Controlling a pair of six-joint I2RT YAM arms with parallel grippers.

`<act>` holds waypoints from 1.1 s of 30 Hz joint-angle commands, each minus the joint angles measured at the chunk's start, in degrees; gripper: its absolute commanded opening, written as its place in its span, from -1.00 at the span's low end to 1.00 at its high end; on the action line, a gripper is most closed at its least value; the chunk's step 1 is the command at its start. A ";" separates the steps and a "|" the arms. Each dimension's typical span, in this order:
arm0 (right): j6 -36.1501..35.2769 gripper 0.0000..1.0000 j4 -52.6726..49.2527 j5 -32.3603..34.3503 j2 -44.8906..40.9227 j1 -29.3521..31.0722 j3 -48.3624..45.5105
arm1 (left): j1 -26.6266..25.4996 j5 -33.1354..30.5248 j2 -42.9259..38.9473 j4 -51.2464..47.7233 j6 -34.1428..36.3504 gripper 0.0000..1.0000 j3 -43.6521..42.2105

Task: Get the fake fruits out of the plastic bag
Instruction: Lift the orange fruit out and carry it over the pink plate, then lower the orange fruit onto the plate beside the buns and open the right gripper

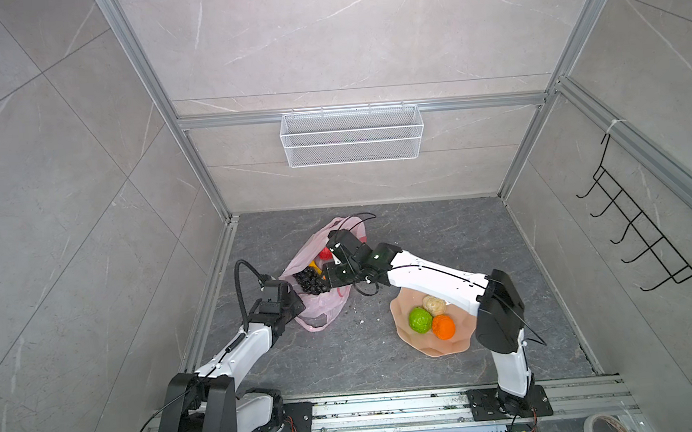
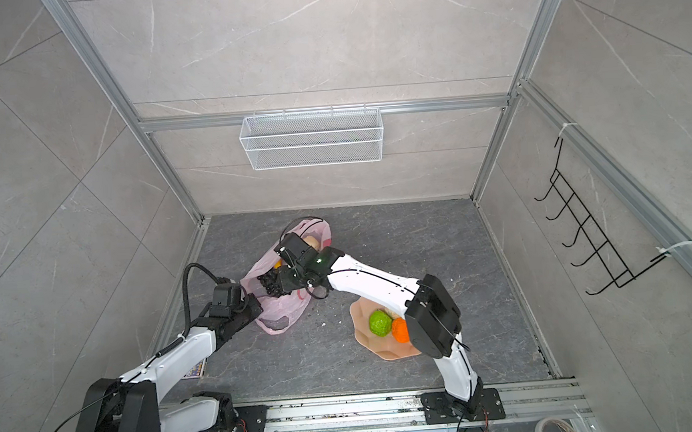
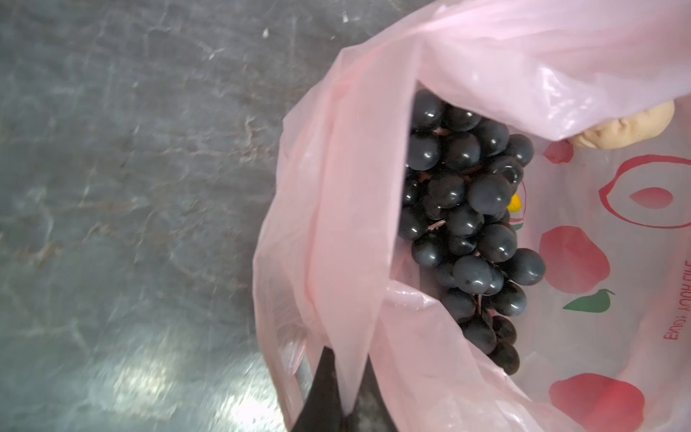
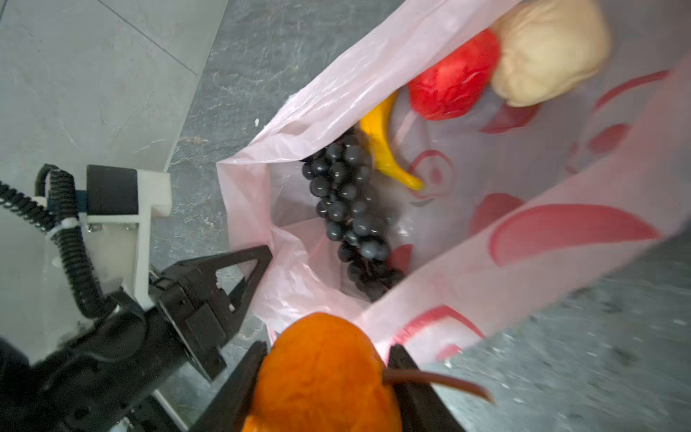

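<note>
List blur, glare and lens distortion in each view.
Both top views: sharp and evenly lit, but the wide lens splays the frame posts outward. Left wrist view: grape bunch crisp with small highlights, floor smeared, with a glare patch. Right wrist view: the orange near the lens is soft; the wall of the plastic bag blurs.

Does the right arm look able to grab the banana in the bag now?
Probably not yet: the right gripper is shut on an orange. Otherwise the way looks free: the left gripper holds the plastic bag open and the banana lies uncovered beside the grape bunch.
</note>
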 commanded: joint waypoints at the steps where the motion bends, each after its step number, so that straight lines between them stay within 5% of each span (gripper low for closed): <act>1: -4.41 -0.35 -8.19 8.71 -5.65 0.32 -4.09 | 0.20 -0.30 1.78 4.49 5.01 -0.97 2.04; 12: 0.95 -0.36 -23.20 26.72 -20.66 0.32 -19.82 | 0.20 1.03 5.87 9.67 7.59 -0.97 0.67; 33: 16.71 -0.36 -33.78 28.87 -25.07 1.45 -35.44 | 0.20 1.99 5.88 11.20 7.04 -0.97 -0.41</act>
